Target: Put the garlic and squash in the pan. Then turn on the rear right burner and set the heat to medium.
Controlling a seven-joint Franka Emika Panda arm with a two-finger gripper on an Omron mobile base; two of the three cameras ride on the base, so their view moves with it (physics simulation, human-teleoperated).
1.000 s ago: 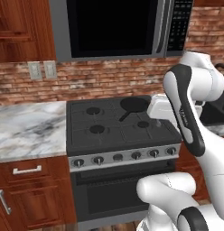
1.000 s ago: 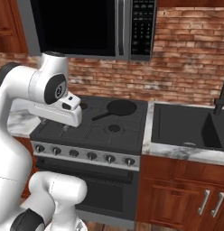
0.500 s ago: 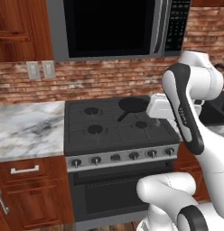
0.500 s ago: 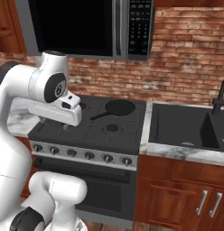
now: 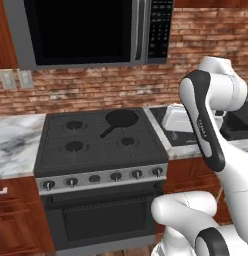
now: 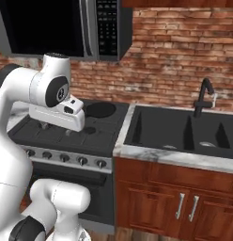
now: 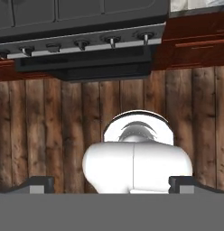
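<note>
Pan point(image 5: 121, 118) sits empty on the rear right burner point(image 5: 127, 118), handle toward front-left. Claw point(image 7: 112, 182) looks spread, holds nothing, and points floorward, so pan lies behind it; garlic and squash unseen.

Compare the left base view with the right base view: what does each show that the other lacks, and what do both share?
Left base view alone: most of the marble counter left of the stove and two wall outlets.

Right base view alone: the sink's faucet and the cabinet doors beneath.

Both: the black sink, the pan on the stove's rear right grate, the knob row, the microwave, and the brick wall.
</note>
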